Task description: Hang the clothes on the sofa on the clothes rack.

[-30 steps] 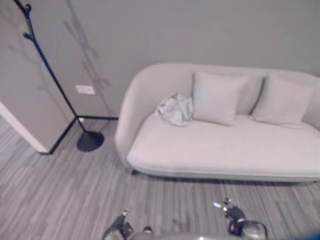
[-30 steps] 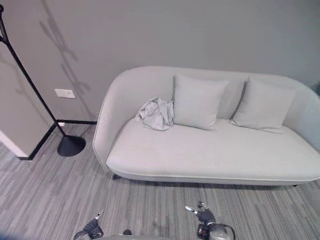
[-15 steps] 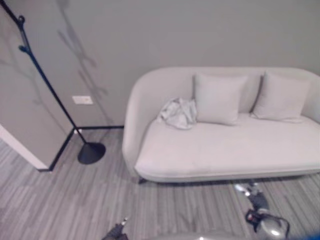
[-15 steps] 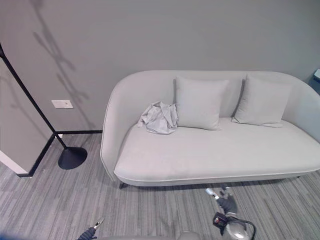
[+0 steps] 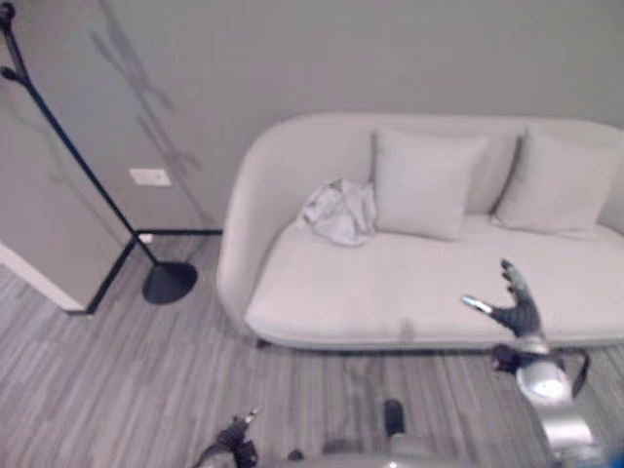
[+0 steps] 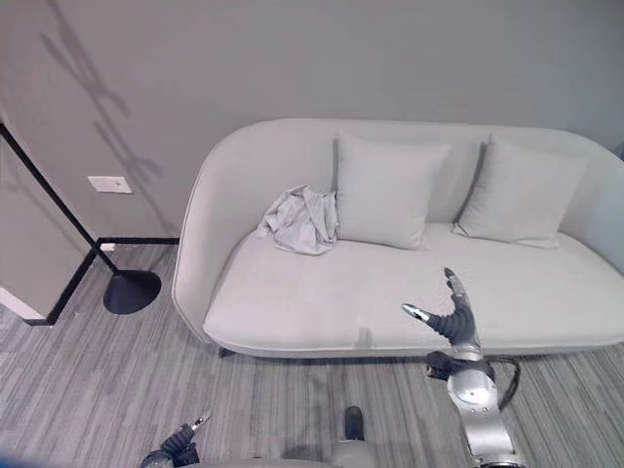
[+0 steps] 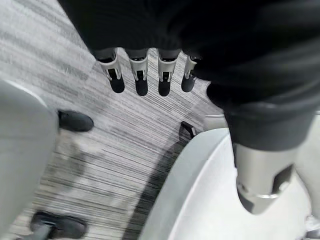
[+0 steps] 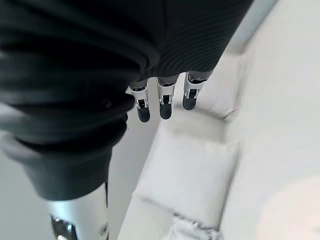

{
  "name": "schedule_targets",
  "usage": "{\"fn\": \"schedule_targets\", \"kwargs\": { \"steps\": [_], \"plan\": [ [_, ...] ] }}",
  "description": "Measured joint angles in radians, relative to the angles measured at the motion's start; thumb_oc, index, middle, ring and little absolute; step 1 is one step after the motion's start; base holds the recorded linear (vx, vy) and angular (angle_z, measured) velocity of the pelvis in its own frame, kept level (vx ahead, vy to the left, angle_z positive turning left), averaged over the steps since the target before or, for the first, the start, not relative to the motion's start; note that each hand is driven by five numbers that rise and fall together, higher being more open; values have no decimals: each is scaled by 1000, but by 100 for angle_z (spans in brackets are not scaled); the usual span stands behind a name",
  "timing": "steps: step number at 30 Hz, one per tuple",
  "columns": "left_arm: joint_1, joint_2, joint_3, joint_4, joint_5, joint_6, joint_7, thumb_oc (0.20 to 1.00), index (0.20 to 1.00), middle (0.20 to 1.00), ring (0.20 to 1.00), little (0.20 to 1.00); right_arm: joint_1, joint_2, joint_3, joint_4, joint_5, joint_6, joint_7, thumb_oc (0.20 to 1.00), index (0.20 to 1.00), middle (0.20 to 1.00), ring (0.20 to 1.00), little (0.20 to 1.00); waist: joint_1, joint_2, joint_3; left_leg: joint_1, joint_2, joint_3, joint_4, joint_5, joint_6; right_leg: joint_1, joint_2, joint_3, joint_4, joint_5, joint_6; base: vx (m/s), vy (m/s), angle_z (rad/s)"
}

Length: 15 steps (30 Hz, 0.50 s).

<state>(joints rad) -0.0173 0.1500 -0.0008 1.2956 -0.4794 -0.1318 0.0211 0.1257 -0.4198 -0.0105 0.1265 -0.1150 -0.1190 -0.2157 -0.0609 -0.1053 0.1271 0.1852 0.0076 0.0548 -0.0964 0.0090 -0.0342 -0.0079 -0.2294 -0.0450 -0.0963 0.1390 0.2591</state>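
Observation:
A crumpled light grey garment (image 5: 339,210) lies on the left end of the pale sofa (image 5: 390,288), against a cushion. The black clothes rack (image 5: 169,282), a slanting pole on a round base, stands on the floor left of the sofa. My right hand (image 5: 512,310) is raised over the sofa's front edge, right of the garment and well apart from it, open and empty. Its straight fingers (image 8: 162,102) point toward the cushions in the right wrist view. My left hand (image 5: 234,448) hangs low over the floor with relaxed fingers (image 7: 140,75).
Two square cushions (image 6: 382,190) (image 6: 522,193) lean on the sofa back. A grey wall with a white socket plate (image 6: 108,183) runs behind. A wall corner (image 5: 39,263) juts out left of the rack. The floor is striped grey carpet (image 6: 97,380).
My right arm has lifted from low near the floor to above the sofa's front edge. The camera has shifted slightly. The garment and the left hand stay where they were.

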Motion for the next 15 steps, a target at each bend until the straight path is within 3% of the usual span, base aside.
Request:
{"fn": "schedule_targets", "kwargs": {
  "steps": [2, 3, 4, 6, 8, 9, 10, 11, 12, 14, 15],
  "plan": [
    [5, -30, 3, -6, 2, -2, 0, 1000, 1000, 1000, 1000, 1000, -12, -46, 3, 18, -39, 9, -1, 1000, 1000, 1000, 1000, 1000, 16, 54, 11, 22, 55, -13, 1, 2, -20, 38, 51, -1, 1, 4, -5, 354, -280, 34],
    [5, -44, 2, -1, 3, -1, 3, 1000, 1000, 1000, 1000, 1000, -23, -81, 5, 29, -77, 20, -1, 1000, 1000, 1000, 1000, 1000, 10, 79, 18, 34, 77, -37, 0, -15, -52, 60, 75, 0, 2, 8, -14, 298, -313, 37],
    [9, -62, 0, -5, 12, -4, 12, 1000, 1000, 1000, 1000, 1000, -34, -152, 13, 54, -138, 39, -2, 1000, 1000, 1000, 1000, 1000, 12, 103, 8, 47, 112, -50, 1, -21, -69, 73, 108, -28, 9, -9, -70, 277, -307, 43],
    [9, -66, 2, -5, 20, -10, 13, 1000, 1000, 1000, 1000, 1000, -55, -187, 10, 75, -180, 41, -10, 1000, 1000, 1000, 1000, 1000, 15, 113, 7, 39, 147, -66, 1, -24, -76, 74, 140, -47, 34, -27, -99, 270, -313, 33],
    [21, -58, -2, -36, 18, -12, 18, 1000, 1000, 1000, 1000, 1000, -62, -202, 20, 80, -220, 43, -31, 1000, 1000, 1000, 1000, 1000, 14, 107, -15, 5, 193, -105, 8, -15, -86, 74, 184, -89, 12, -24, -124, 172, -205, 42],
    [22, -54, -2, -45, 10, -13, 19, 1000, 1000, 1000, 1000, 1000, -68, -204, 37, 86, -221, 44, -42, 1000, 1000, 1000, 1000, 1000, 17, 102, -18, -12, 201, -112, 22, 0, -111, 73, 194, -97, 6, -32, -140, 159, -191, 29],
    [19, -48, -2, -54, 0, -14, 19, 1000, 1000, 1000, 1000, 1000, -71, -202, 51, 87, -223, 43, -42, 1000, 1000, 1000, 1000, 1000, 14, 88, -20, -14, 202, -123, 26, 6, -122, 68, 193, -103, 6, -18, -146, 154, -195, 32],
    [18, -51, -2, -71, -23, -20, 21, 1000, 1000, 1000, 1000, 1000, -96, -191, 91, 109, -240, 40, -58, 1000, 1000, 1000, 1000, 1000, 29, 73, -18, -59, 198, -154, 89, 12, -127, 72, 201, -115, 1, -30, -174, 99, -125, 29],
    [16, -41, -2, -82, -25, -25, 22, 1000, 1000, 1000, 1000, 1000, -100, -185, 115, 108, -243, 37, -61, 1000, 1000, 1000, 1000, 1000, 46, 62, -18, -82, 190, -163, 128, 23, -145, 73, 197, -119, 2, -23, -181, 99, -121, 36],
    [19, -47, -6, -104, -25, -31, 29, 1000, 1000, 1000, 1000, 1000, -113, -171, 136, 107, -260, 26, -66, 1000, 1000, 1000, 1000, 1000, 61, 61, -15, -128, 181, -184, 191, 35, -163, 79, 189, -138, 0, -26, -190, 164, -61, 41],
    [0, -52, -9, -109, -35, -47, 34, 1000, 1000, 1000, 1000, 1000, -114, -158, 142, 119, -267, 24, -88, 1000, 1000, 1000, 1000, 1000, 69, 41, 2, -216, 163, -176, 294, 31, -181, 80, 165, -168, -2, -44, -218, 173, 41, 75]
  ]
}}
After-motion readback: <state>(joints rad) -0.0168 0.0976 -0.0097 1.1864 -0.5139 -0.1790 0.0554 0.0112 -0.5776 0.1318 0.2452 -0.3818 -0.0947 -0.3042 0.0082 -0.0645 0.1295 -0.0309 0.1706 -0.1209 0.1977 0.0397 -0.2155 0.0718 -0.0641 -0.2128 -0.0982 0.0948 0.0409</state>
